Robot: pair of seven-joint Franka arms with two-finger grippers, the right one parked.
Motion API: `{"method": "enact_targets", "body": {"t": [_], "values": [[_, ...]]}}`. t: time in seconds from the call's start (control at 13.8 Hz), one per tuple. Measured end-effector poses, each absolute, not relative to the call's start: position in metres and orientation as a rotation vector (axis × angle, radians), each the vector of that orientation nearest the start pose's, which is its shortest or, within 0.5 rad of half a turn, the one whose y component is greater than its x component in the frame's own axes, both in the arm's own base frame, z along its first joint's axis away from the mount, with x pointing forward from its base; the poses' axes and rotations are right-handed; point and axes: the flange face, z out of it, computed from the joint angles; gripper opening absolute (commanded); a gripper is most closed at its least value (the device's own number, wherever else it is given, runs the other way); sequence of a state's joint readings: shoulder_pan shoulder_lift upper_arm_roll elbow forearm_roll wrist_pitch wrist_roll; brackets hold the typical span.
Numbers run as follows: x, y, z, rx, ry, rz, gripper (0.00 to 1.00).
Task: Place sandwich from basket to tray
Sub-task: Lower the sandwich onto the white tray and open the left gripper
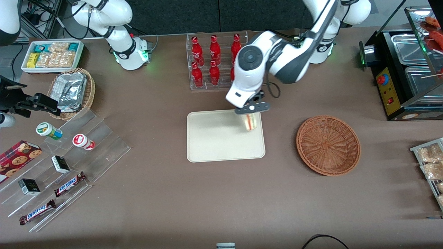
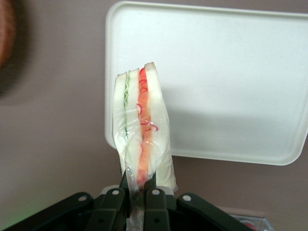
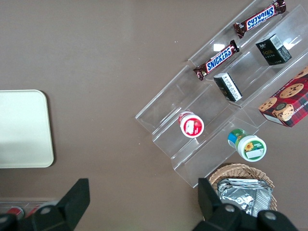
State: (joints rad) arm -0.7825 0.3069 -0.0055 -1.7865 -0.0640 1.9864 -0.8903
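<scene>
Your gripper [image 2: 137,204] hung above the tray [image 1: 211,138], at its edge nearest the basket [image 1: 328,144]. The jaws were nearly together, clamped on the sandwich [image 2: 142,132]; it dangled over the tray, apparently clear of its surface. The basket sat on the tabletop [image 1: 166,193] beside the tray.

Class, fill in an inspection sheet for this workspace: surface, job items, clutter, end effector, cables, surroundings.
Surface: brown table.
Job items: sandwich held above the tray, near its basket-side edge; basket holds nothing visible.
Clutter: cola bottles in a clear rack; Snickers bars on a clear tiered stand; foil packets in a tan basket.
End effector: left end effector above the tray, fingers shut on the sandwich's wrap.
Cables: black cable at the table edge nearest the camera.
Surroundings: food warmer at the working arm's end.
</scene>
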Motion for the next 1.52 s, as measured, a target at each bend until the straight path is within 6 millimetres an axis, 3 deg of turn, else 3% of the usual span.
{"method": "enact_targets", "body": {"t": [0.29,0.43,0.87,1.23,1.3,1.38,1.45,1.52], "values": [[0.426,-0.486,0.324,-3.086,-0.175,0.172,0.0],[0.425,-0.498,0.309,-3.099,-0.162,0.155,0.0],[0.433,-0.504,0.284,-3.107,-0.092,0.066,0.0],[0.426,-0.514,0.26,-3.09,-0.01,0.025,0.0],[0.426,-0.514,0.257,-3.089,-0.008,0.023,0.18],[0.426,-0.514,0.255,-3.088,-0.007,0.023,0.7],[0.426,-0.514,0.254,-3.088,-0.007,0.023,1.0],[0.426,-0.514,0.253,-3.088,-0.007,0.023,1.0]]}}
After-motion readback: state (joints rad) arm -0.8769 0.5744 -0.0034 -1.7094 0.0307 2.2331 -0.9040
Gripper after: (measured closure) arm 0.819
